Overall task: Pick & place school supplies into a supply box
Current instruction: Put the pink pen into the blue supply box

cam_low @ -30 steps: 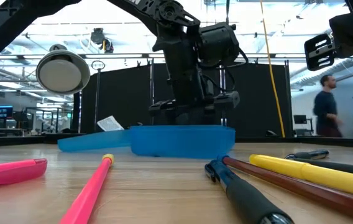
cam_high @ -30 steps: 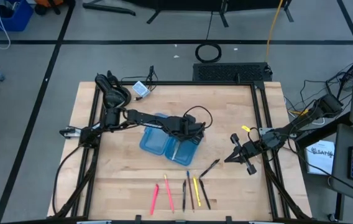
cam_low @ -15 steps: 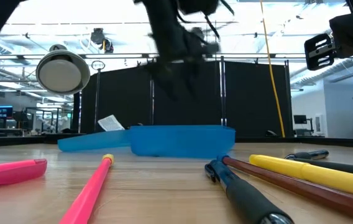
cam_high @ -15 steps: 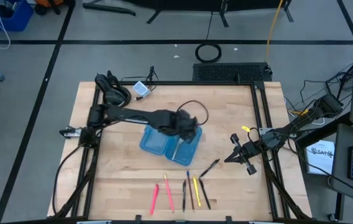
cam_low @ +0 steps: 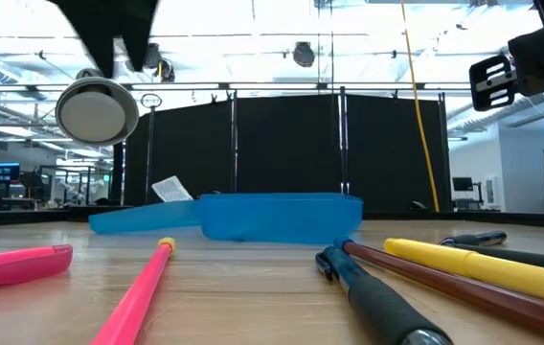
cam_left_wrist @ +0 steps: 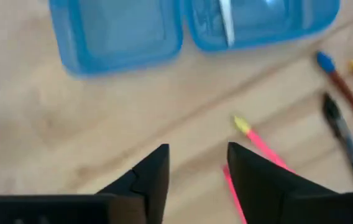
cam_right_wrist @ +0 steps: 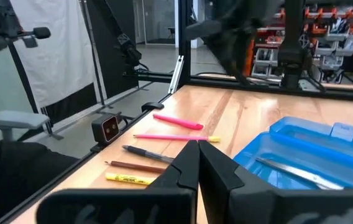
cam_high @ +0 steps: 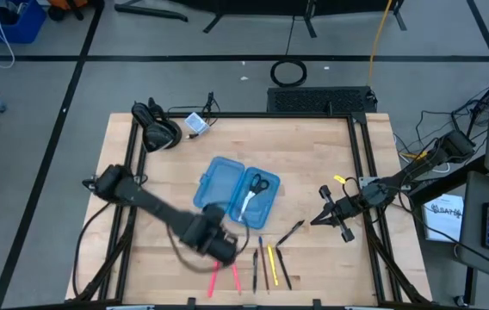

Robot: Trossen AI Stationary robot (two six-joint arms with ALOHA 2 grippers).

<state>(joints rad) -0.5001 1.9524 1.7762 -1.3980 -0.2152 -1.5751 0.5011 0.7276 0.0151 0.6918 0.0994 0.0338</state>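
Observation:
The open blue supply box (cam_high: 236,194) lies mid-table, both halves up. Black-handled scissors (cam_high: 256,182) with thin silver-white blades (cam_high: 246,205) lie in its right half. Pens and pencils lie in a row near the front edge: two pink ones (cam_high: 214,277) (cam_high: 233,274), a black one (cam_high: 255,269), a brown one (cam_high: 263,263), a yellow one (cam_high: 272,265) and another black one (cam_high: 283,269). A black pen (cam_high: 290,232) lies apart. My left gripper (cam_left_wrist: 197,163) hangs open, pointing down, above the bare wood just left of the pink pen with a yellow tip (cam_left_wrist: 257,140). My right gripper (cam_right_wrist: 198,165) waits shut at the table's right edge.
A black cable bundle (cam_high: 157,129) and a small white piece (cam_high: 195,123) lie at the far left corner. Black frame rails (cam_high: 361,172) border the table. Bare wood lies between the box and the pen row.
My left gripper has risen from over the box's right half and swung toward the table's near edge and left, turning as it went. It now hangs by the pink pens. The scissors now show lying in the box's right half where the gripper stood.

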